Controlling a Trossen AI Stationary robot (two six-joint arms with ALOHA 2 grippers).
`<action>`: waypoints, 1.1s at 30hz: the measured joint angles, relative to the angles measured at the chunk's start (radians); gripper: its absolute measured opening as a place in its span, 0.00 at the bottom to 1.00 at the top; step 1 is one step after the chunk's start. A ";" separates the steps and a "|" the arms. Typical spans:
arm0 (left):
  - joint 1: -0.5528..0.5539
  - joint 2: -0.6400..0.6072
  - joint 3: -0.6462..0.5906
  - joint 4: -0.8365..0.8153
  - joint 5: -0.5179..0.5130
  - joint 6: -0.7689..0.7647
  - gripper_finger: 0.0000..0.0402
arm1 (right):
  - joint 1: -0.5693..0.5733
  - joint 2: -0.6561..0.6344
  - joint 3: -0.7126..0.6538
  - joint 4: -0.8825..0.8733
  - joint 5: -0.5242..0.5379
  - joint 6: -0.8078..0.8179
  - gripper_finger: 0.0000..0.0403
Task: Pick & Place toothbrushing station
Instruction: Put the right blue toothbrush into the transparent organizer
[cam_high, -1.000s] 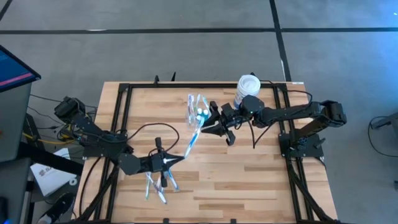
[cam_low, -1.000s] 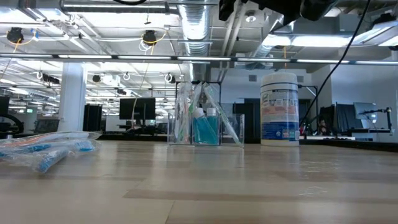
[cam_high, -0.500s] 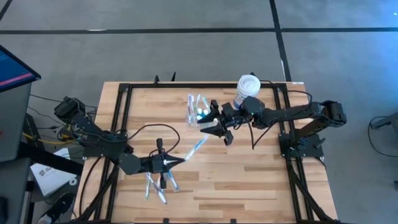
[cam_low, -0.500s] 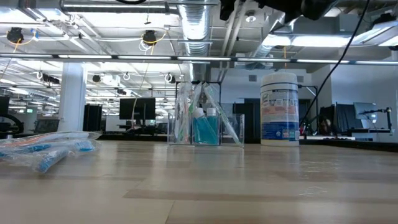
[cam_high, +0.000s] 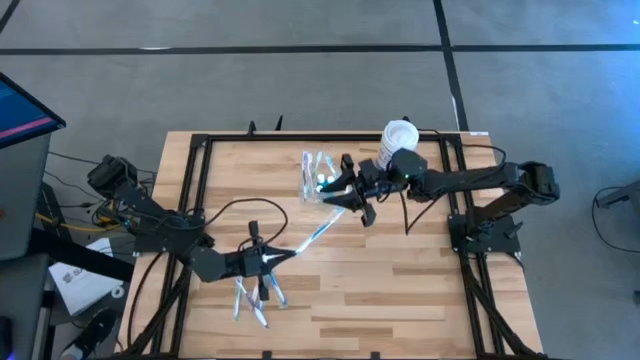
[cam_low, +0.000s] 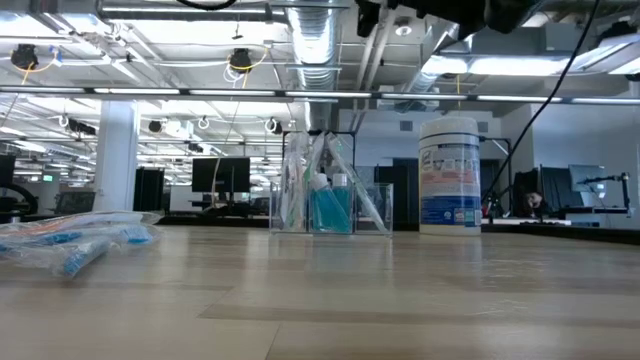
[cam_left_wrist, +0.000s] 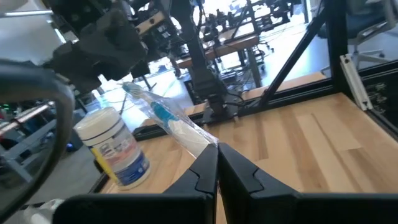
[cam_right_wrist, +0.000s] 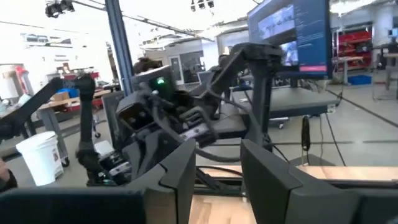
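The station (cam_high: 316, 174) stands upright on the worktop (cam_high: 400, 270) toward its far edge, a clear boxy organizer with brushes and a blue-filled compartment inside (plainest in the low view (cam_low: 330, 195)); a white jar (cam_high: 397, 143) stands near it, to its right in the high view. The right pincer (cam_high: 340, 192) is just beside the station's right side, off the worktop, fingers (cam_right_wrist: 180, 168) spread with a gap between them and nothing pinched. The left pincer (cam_high: 283, 256) is over the near-left part of the worktop, pressed together on one end of a wrapped toothbrush (cam_high: 318, 233), which slants up toward the station; its wrist view shows the clear wrapper (cam_left_wrist: 168, 121) rising from the closed tips. More wrapped toothbrushes (cam_high: 252, 298) lie flat at the near-left.
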 joint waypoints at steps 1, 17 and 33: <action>-0.012 0.000 0.000 -0.001 -0.022 0.004 0.00 | -0.016 -0.004 0.000 0.001 -0.012 0.015 0.30; -0.116 -0.043 0.000 0.070 -0.271 0.176 0.00 | -0.085 -0.014 0.000 0.015 -0.175 0.135 0.36; -0.106 -0.043 0.000 0.221 -0.159 0.339 0.00 | -0.087 -0.014 0.000 0.031 -0.154 0.130 0.36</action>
